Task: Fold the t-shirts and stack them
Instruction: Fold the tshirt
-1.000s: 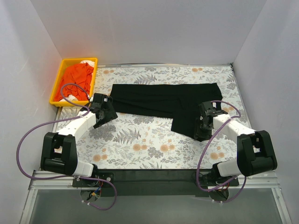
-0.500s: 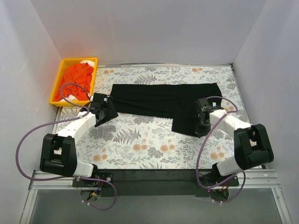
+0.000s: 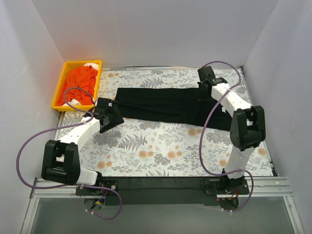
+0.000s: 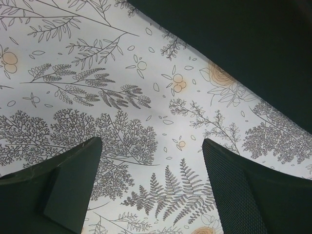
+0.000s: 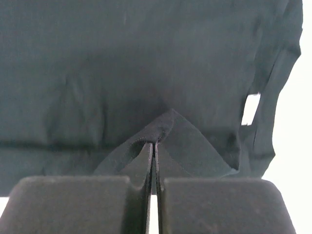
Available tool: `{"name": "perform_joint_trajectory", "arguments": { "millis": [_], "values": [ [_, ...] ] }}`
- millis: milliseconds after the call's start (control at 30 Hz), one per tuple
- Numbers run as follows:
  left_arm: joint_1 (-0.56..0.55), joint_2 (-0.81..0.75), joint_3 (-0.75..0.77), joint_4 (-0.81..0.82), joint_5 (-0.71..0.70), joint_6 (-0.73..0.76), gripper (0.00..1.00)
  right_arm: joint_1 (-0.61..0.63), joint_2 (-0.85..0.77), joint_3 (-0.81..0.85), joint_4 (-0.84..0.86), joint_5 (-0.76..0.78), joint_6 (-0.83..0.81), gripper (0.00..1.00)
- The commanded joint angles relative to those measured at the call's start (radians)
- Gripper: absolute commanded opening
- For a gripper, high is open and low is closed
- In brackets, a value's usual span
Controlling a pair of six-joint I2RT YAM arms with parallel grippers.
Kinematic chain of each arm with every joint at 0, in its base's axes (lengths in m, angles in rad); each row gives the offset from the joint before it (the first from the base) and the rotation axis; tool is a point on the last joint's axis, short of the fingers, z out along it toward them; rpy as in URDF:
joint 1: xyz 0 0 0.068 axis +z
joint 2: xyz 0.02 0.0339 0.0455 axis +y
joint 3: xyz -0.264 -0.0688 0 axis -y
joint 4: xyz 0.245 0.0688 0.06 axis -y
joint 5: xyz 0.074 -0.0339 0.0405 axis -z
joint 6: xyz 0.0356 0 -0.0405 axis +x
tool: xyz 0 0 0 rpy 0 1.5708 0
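Though overhead hides it, right gripper (image 5: 154, 147) pinching t-shirt (image 5: 122, 63)

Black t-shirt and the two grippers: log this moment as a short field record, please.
garment: black t-shirt, lying as a long band across the far half of the table
right gripper: shut on a pinch of the shirt's cloth, toward its right end
left gripper: open, holding nothing, over bare table beside the shirt's left end
yellow tray: far-left corner, orange cloth inside
fold status: not yet a compact fold; no stack visible
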Motion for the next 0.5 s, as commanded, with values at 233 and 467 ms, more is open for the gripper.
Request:
{"name": "perform_joint_trajectory", "arguments": {
  "millis": [233,467],
  "values": [
    [-0.004,-0.025,0.056,-0.028,0.044,-0.019,0.76,-0.056,0.258,0.353,0.031,-0.015,-0.071,0.01],
    [-0.004,-0.017,0.056,-0.039,0.050,-0.028,0.75,-0.087,0.356,0.462,0.042,-0.064,-0.032,0.01]
  ]
}}
